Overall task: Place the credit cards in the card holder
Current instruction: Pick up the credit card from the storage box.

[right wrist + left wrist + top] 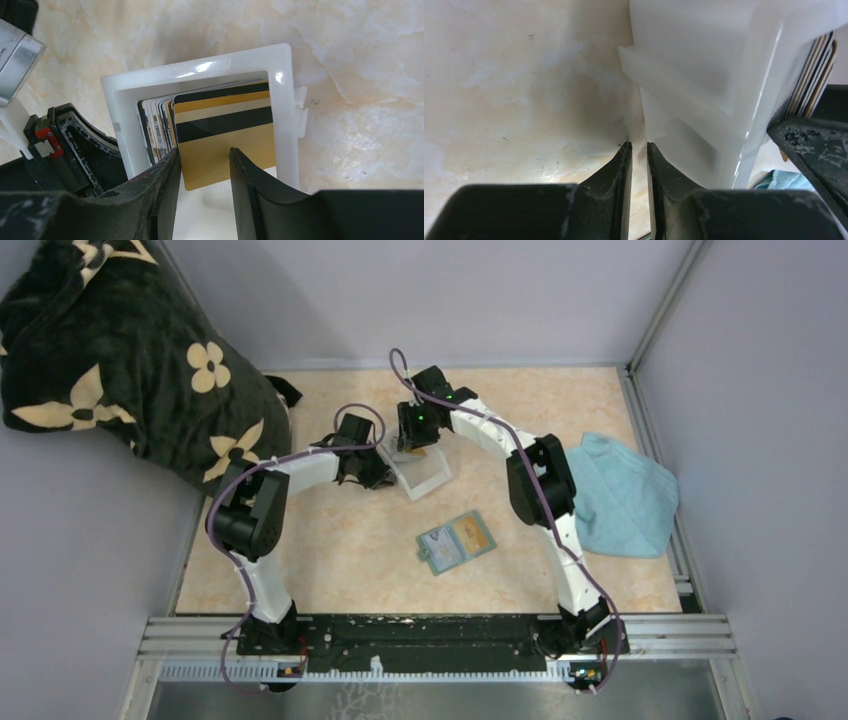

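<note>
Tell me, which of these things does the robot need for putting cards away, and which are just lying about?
For the job:
- cards
- wallet, lying open
- white box holding the cards

Just lying about:
- blue towel
- black flowered blanket

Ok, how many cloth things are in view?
2: a black flower-patterned blanket at the far left corner, and a light blue towel on the right side.

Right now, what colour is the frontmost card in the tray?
Orange-yellow card, black stripe; right wrist view.
</note>
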Available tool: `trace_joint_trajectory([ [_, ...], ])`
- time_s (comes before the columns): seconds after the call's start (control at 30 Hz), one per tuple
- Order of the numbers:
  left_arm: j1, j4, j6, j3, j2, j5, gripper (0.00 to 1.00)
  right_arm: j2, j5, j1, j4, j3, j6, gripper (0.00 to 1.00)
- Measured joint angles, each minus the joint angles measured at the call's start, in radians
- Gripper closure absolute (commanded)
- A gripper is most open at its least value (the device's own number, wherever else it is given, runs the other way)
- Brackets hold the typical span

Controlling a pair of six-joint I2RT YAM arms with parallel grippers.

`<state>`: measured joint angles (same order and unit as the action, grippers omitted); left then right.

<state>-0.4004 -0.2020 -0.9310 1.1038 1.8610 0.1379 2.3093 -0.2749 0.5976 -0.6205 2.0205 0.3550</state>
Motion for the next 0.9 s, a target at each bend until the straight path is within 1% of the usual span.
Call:
trace_joint_trajectory([
  [0.63, 0.016, -0.051, 0.0, 0.035, 0.017, -0.012, 0.76, -0.006, 0.013, 0.023, -0.002, 0.0, -0.015, 0.6],
  [0.9, 0.026, -0.094, 0.0, 0.085, 0.037, -0.026, 0.76, -0.032, 0.011, 0.036, -0.017, -0.005, -0.021, 0.6],
])
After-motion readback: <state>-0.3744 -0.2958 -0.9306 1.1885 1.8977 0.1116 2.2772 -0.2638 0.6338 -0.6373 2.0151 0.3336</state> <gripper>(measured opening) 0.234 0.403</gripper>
